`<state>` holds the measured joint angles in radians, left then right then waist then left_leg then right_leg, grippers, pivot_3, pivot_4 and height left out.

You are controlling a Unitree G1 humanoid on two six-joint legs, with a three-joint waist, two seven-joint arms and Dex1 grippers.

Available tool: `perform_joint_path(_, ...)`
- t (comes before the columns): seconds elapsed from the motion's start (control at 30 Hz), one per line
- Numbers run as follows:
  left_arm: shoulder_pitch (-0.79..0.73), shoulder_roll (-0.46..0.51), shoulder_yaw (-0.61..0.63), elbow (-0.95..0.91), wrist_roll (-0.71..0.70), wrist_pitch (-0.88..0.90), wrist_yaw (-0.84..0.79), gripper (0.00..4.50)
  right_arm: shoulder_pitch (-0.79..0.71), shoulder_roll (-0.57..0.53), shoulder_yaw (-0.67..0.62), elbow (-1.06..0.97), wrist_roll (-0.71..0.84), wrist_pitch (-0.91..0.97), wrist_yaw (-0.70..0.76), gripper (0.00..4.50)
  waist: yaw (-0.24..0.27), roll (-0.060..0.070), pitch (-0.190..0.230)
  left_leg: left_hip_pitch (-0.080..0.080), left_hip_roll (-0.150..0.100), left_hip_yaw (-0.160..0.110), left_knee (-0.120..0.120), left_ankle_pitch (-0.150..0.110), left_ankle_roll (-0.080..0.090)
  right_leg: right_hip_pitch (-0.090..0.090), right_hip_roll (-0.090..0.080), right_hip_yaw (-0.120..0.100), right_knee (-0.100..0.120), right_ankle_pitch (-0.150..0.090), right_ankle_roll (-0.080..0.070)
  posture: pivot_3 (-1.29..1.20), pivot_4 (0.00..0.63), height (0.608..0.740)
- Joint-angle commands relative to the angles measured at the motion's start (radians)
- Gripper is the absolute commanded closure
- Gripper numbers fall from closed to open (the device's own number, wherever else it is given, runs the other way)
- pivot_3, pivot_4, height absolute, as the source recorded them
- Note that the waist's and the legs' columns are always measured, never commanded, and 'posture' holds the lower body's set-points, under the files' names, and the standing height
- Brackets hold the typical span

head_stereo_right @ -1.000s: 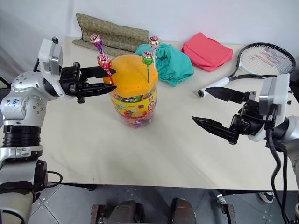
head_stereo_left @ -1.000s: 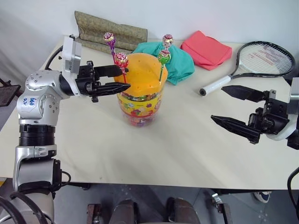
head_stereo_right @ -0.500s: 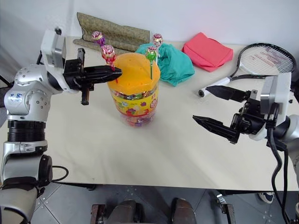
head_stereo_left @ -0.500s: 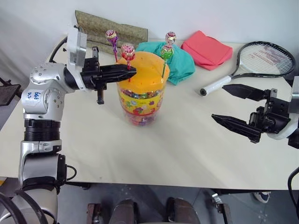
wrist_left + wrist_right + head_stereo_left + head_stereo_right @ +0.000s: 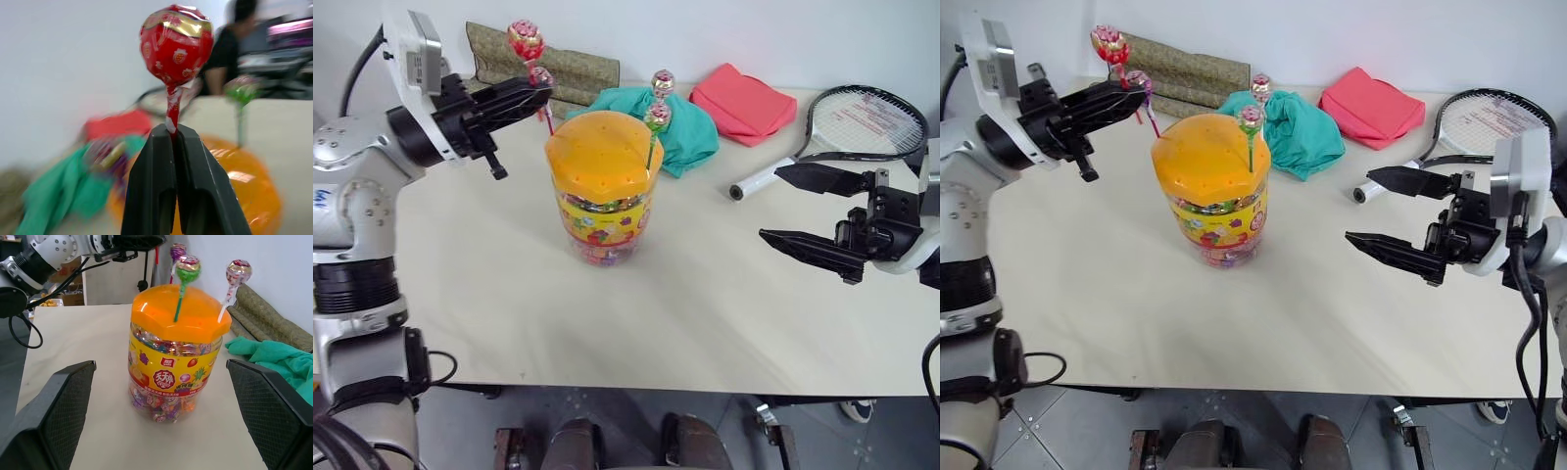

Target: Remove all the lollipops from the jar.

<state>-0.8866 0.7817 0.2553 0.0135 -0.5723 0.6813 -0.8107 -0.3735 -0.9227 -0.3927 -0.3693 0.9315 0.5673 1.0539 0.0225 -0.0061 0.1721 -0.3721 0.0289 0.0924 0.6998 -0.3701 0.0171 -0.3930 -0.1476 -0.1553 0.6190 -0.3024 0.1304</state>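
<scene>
Left wrist view: my left gripper (image 5: 174, 134) pinches the stick of the red lollipop (image 5: 176, 44), raised clear of the jar (image 5: 602, 186) — which stands mid-table (image 5: 636, 313) with three lollipops (image 5: 656, 116) in its orange lid. My right gripper (image 5: 795, 208) hovers wide, empty, beside it.

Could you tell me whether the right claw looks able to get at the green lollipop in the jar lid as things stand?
Probably yes: the right claw is open, and bare table lies between it and the green lollipop standing on its side of the jar.
</scene>
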Motion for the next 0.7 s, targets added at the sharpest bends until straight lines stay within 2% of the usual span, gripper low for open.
perform_joint_path(0.03,0.050,0.076,0.104,-0.098,-0.013,0.130,0.112,4.46,-0.026,-0.031,-0.002,0.024,0.000,-0.001,0.038,0.00,0.000,0.000,0.000,0.000,0.000,0.000,0.000,0.000,0.000,0.000,0.000,0.000,0.000,0.000,0.000,0.00,0.150,0.740)
perform_joint_path(0.23,0.205,0.231,0.173,-0.133,0.002,0.314,0.167,4.46,-0.077,-0.033,0.051,0.088,-0.025,-0.007,0.092,0.00,0.001,-0.002,0.001,0.000,0.000,0.000,0.000,0.000,0.000,0.000,0.000,0.000,0.000,0.000,0.000,0.00,0.150,0.740)
perform_joint_path(0.33,0.278,0.274,0.178,-0.123,0.015,0.407,0.202,4.46,-0.105,-0.024,0.080,0.116,-0.042,-0.015,0.114,0.00,0.005,-0.002,0.002,0.000,0.000,0.001,0.000,0.000,0.000,0.000,-0.001,0.000,0.000,0.000,0.000,0.00,0.150,0.740)
perform_joint_path(0.53,0.450,0.307,0.075,-0.053,0.127,0.487,0.278,4.46,-0.136,0.004,0.115,0.143,-0.069,-0.029,0.136,0.00,0.000,-0.001,0.002,0.001,0.000,0.003,-0.001,0.000,0.000,-0.001,0.000,0.000,0.000,0.000,0.000,0.00,0.150,0.740)
perform_joint_path(0.7,0.460,0.278,0.011,0.019,0.188,0.516,0.338,4.46,-0.123,0.023,0.113,0.124,-0.071,-0.023,0.134,0.00,0.005,-0.003,0.003,0.000,0.000,0.005,-0.001,0.000,-0.001,-0.001,0.000,0.000,0.000,0.000,-0.001,0.00,0.150,0.740)
